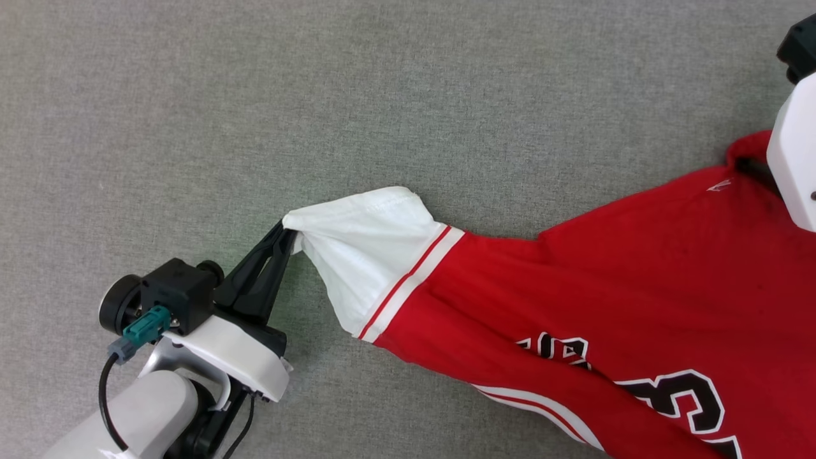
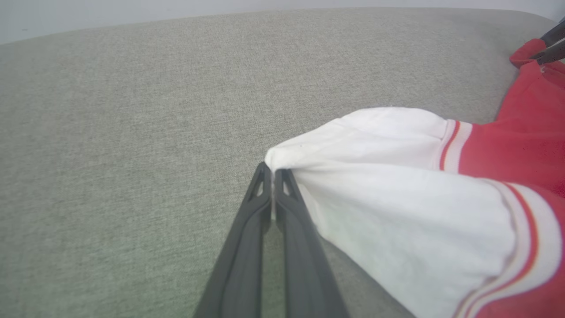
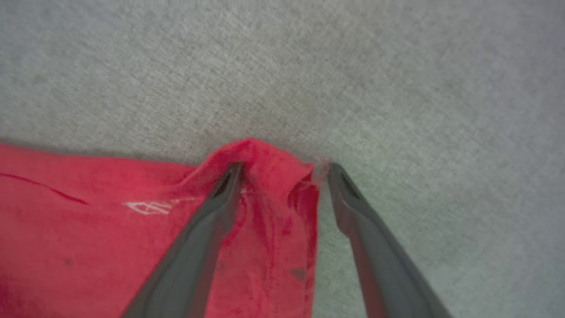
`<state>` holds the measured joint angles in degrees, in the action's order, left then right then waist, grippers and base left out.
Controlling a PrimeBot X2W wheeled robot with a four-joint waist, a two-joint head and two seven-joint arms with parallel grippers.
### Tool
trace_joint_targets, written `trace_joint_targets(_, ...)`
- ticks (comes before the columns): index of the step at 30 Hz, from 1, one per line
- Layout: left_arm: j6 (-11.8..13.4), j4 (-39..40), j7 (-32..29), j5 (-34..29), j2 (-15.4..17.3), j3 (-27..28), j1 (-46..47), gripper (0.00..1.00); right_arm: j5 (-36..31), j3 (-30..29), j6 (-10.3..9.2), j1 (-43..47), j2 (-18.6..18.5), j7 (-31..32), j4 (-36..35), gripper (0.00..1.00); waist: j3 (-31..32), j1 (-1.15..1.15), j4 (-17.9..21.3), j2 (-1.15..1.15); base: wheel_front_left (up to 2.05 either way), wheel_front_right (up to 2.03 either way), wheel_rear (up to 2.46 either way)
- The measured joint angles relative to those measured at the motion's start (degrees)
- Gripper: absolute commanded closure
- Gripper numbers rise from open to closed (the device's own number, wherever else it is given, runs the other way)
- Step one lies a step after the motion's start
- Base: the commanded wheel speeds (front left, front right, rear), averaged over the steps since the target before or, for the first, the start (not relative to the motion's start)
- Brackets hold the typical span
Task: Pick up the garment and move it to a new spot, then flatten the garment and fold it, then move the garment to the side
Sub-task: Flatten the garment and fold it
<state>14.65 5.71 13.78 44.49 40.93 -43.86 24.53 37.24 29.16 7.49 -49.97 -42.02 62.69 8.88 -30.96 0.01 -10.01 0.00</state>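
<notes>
You'll find the garment (image 1: 574, 287) spread on the grey fabric surface (image 1: 319, 95). Your left end effector (image 1: 285, 237) is clenched on the tip of its white sleeve (image 1: 363, 248). Your right end effector (image 3: 285, 170) is released, its fingers straddling a raised red fold. The pale forearm (image 1: 794, 159) hides that corner in the head view.

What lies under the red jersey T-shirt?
The red jersey T-shirt lies on a grey woven surface, which shows around it. Anything directly beneath the cloth is covered. The left gripper pinches its white sleeve at the tip.
</notes>
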Motion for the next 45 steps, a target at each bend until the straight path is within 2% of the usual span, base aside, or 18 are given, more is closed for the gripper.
trace_joint_targets(4,-0.1,-0.8,0.1,-0.1,-0.3,0.1,0.3,1.0,0.7,2.9,-0.11,-0.2,-1.2,-1.5,1.5,0.0,-0.7,0.0,-0.4,0.0,0.0,0.0,0.0)
trace_joint_targets(5,-0.1,-1.0,0.2,0.0,-0.3,0.1,0.3,1.0,1.2,3.4,-0.12,-0.2,-1.4,-1.8,1.8,0.41,-0.6,0.0,-0.3,0.0,0.0,0.0,0.0)
trace_joint_targets(6,-0.1,-1.1,0.3,0.0,-0.3,0.2,0.3,1.0,1.5,3.9,-0.14,-0.3,-1.5,-2.4,2.0,1.0,-0.5,-0.01,-0.2,0.0,0.0,0.0,0.0)
trace_joint_targets(14,-0.3,-1.8,0.5,-0.1,0.0,0.4,-0.1,1.0,4.4,6.2,0.03,-0.8,-1.1,-8.6,2.7,1.0,2.6,0.0,1.6,0.0,0.0,0.0,0.0)
trace_joint_targets(20,-0.8,-1.9,-0.4,-1.9,0.7,0.1,2.0,1.0,5.9,7.2,0.01,-3.0,-2.9,-16.6,0.1,1.0,6.7,-0.01,2.9,0.0,0.0,0.0,0.0)
trace_joint_targets(23,-1.5,-1.6,-1.8,-3.4,1.4,0.3,6.0,1.0,6.6,7.6,0.01,-3.3,-4.4,-21.5,-1.3,1.0,9.8,0.0,3.7,0.0,0.0,0.0,0.0)
trace_joint_targets(29,-2.8,-0.1,-5.2,-5.5,1.0,1.6,15.8,1.0,6.2,5.0,0.02,-6.2,-4.5,-28.2,-1.6,1.0,12.8,-0.01,5.6,0.0,0.0,0.0,0.0)
trace_joint_targets(34,-4.5,-0.1,-8.3,-7.2,0.2,3.2,26.5,1.0,2.8,0.9,0.02,-9.6,-2.6,-32.7,-0.1,1.0,12.7,-0.01,7.0,0.0,0.0,0.0,0.0)
trace_joint_targets(37,-6.4,-1.9,-10.2,-6.5,-1.7,5.2,35.0,1.0,-0.6,-1.4,0.02,-13.7,-0.6,-34.6,0.4,1.0,11.3,-0.01,7.7,0.0,0.0,0.0,0.0)
trace_joint_targets(40,-7.9,-3.9,-11.4,-7.5,-2.2,6.1,41.7,1.0,-3.1,-2.9,0.02,-18.1,1.1,-35.4,1.4,1.0,9.9,0.0,8.2,0.0,0.0,0.0,0.0)
trace_joint_targets(45,-11.3,-8.7,-13.2,-7.3,-4.8,7.4,52.8,1.0,-7.5,-4.7,0.02,-27.3,4.3,-37.0,5.5,1.0,7.4,0.0,8.6,0.0,0.0,0.0,0.0)
